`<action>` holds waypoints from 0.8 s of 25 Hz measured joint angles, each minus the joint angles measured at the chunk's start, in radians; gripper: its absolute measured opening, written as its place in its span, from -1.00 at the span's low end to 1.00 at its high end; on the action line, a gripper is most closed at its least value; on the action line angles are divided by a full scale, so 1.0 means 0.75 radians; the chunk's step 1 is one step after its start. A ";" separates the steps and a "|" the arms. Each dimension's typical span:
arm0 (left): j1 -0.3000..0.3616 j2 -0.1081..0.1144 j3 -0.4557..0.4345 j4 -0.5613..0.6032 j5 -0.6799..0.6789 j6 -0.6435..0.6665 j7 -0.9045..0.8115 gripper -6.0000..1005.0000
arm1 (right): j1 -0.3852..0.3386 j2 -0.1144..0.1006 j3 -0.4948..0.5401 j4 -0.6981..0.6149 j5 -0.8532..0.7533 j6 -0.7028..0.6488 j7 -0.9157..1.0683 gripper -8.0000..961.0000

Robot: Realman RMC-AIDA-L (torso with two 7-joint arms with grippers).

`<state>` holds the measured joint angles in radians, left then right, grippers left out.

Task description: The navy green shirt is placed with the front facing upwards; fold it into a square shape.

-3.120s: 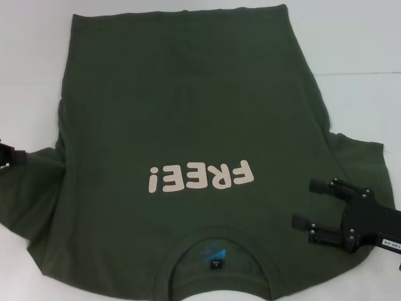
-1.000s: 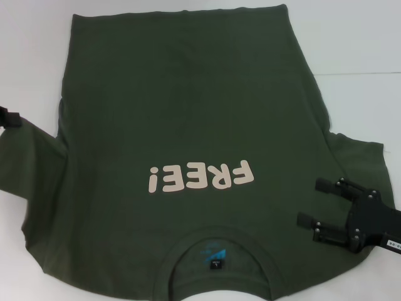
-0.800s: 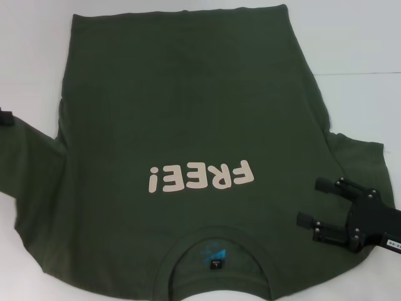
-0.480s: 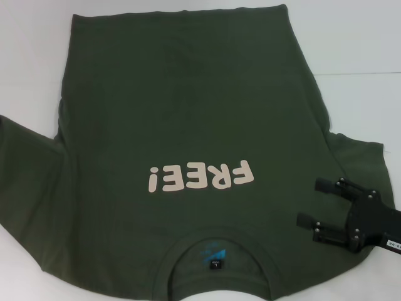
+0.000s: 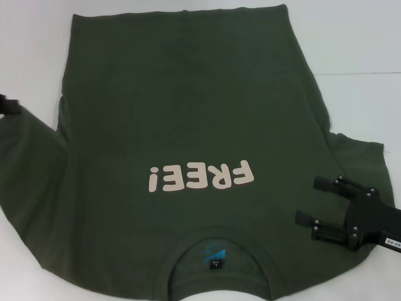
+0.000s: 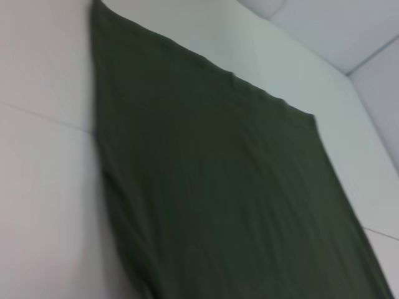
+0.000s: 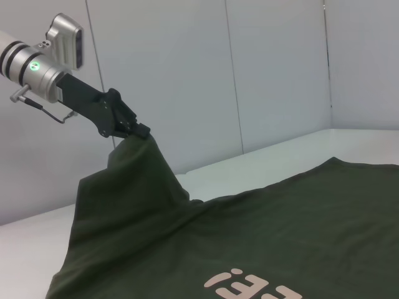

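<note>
Your left claw [image 7: 136,131] had pinched the shirt [image 5: 188,125] sleeve, lifted near the table's [image 5: 357,37] left edge. Your right claw [image 5: 319,207] hovered open over the right sleeve.

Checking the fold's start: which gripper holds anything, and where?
The left gripper pinches the navy green shirt by its left sleeve edge, lifted. The right gripper holds nothing.
</note>
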<state>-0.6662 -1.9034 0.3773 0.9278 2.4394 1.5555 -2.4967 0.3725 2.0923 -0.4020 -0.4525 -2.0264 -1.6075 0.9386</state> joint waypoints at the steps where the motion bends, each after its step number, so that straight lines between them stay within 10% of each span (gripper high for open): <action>1: -0.004 -0.009 0.004 -0.005 -0.012 0.006 0.000 -0.91 | 0.000 0.000 0.000 0.000 0.000 0.000 0.000 0.86; 20: -0.025 -0.216 0.061 -0.197 -0.033 -0.177 0.059 -0.90 | 0.001 0.000 0.000 0.016 0.000 0.004 -0.008 0.86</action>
<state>-0.6849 -2.0652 0.4229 0.7797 2.4144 1.4230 -2.4526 0.3730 2.0923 -0.4018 -0.4402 -2.0264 -1.6045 0.9330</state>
